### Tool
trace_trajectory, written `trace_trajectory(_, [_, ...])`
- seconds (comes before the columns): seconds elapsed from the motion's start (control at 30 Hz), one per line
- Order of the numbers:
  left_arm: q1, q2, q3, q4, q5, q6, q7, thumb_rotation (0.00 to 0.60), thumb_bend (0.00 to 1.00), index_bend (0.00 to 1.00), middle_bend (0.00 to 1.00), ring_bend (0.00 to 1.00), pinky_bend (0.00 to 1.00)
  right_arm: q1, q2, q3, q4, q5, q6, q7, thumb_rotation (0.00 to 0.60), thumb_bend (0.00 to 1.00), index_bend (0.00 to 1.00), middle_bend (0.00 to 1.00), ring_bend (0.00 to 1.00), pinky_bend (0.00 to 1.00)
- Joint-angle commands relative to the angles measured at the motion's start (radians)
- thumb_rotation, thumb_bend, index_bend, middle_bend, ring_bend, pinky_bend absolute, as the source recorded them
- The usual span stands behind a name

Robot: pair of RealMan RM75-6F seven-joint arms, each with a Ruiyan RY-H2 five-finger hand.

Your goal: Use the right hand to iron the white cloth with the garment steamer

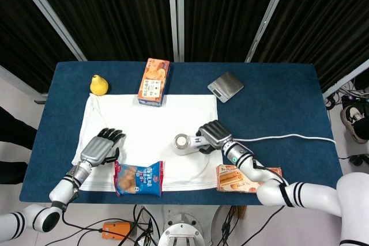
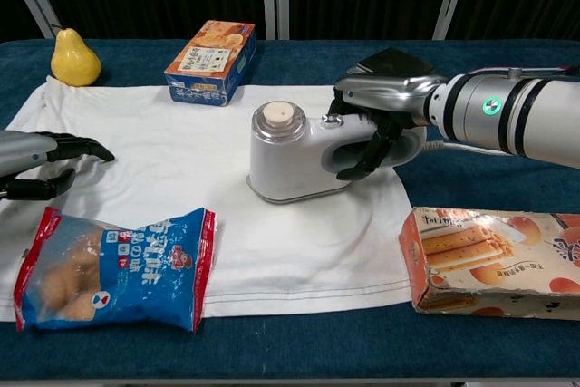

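The right hand (image 2: 376,124) gripped the steamer (image 2: 299,156) flat on the white cloth (image 2: 181,169); slow, level strokes would suit.

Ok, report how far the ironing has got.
Done: the right hand grips the garment steamer by its handle. In hand: the steamer's base sits on the white cloth, toward its right side. Left: the creases near the right edge and the rest of the cloth; the left hand rests at the cloth's left edge.
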State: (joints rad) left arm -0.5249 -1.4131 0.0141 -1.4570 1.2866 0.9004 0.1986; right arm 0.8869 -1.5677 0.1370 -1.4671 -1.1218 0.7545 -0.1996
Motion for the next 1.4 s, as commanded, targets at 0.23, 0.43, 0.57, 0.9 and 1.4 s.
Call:
trace_trajectory(0.23, [-0.004, 0.000, -0.003, -0.002, 0.000, -0.001, -0.001, 0.097, 0.58, 0.11, 0.06, 0.00, 0.00, 0.008, -0.048, 0.021, 0.094, 0.038, 0.000, -0.001, 0.600, 0.41, 1.00, 0.90, 0.92, 0.65])
trace_trajectory(0.43, [-0.004, 0.001, -0.005, -0.001, -0.002, 0.002, -0.006, 0.099, 0.58, 0.11, 0.06, 0.00, 0.00, 0.016, -0.073, 0.039, 0.162, 0.061, -0.002, -0.001, 0.600, 0.41, 1.00, 0.90, 0.92, 0.65])
trace_trajectory(0.57, [-0.005, 0.000, -0.005, 0.003, -0.002, -0.001, -0.009, 0.099, 0.58, 0.11, 0.06, 0.00, 0.00, 0.021, -0.085, 0.053, 0.212, 0.083, -0.018, 0.013, 0.600, 0.41, 1.00, 0.90, 0.92, 0.65])
trace_trajectory(0.9, [-0.003, -0.001, -0.003, 0.016, -0.006, -0.003, -0.018, 0.097, 0.58, 0.11, 0.06, 0.00, 0.00, 0.019, -0.105, 0.095, 0.335, 0.126, -0.054, 0.088, 0.600, 0.41, 1.00, 0.90, 0.92, 0.65])
trace_trajectory(1.4, [0.036, 0.061, -0.021, -0.031, 0.014, 0.098, -0.043, 0.098, 0.57, 0.11, 0.06, 0.00, 0.00, -0.130, 0.140, 0.077, 0.136, -0.020, 0.047, 0.263, 0.600, 0.41, 0.99, 0.90, 0.89, 0.62])
